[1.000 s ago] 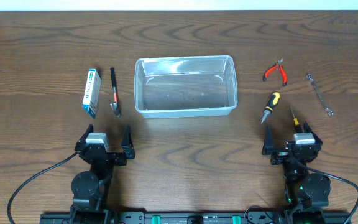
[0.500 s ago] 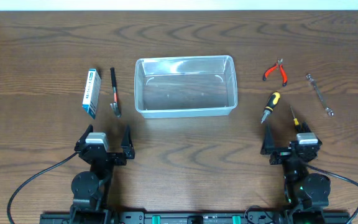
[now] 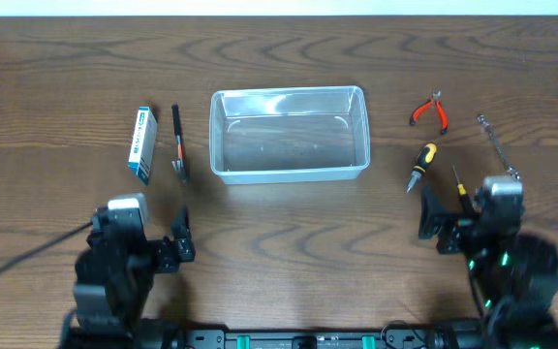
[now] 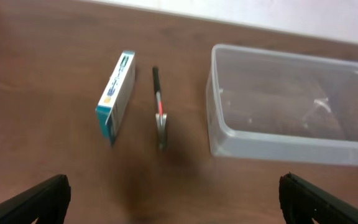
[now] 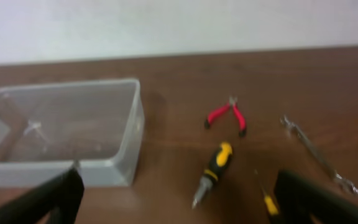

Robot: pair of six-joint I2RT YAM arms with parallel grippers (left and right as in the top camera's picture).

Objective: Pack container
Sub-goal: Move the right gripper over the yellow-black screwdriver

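Both grippers are wide open and hold nothing. The left gripper has its two black fingers far apart at the bottom corners of its own view. The right gripper looks the same way.

The container is empty. It sits in front of both grippers, between them. From the left gripper it is ahead and to the right. From the right gripper it is ahead and to the left. Its long side runs from side to side.

I think the first job is to pick up a thing to put in. The yellow-and-black screwdriver lies just ahead of the right gripper, so the right arm is nearer to it. Its long side points mostly away from that gripper, a bit slanted. The red pliers and the wrench lie farther ahead.

Ahead of the left gripper, a little to its left, lie the blue-and-white box and a thin black tool. Both point away from it.

The right wrist view is blurry. A small yellow tool is cut off at the bottom, so I cannot tell what it is. Each wrist view cuts off one end of the container
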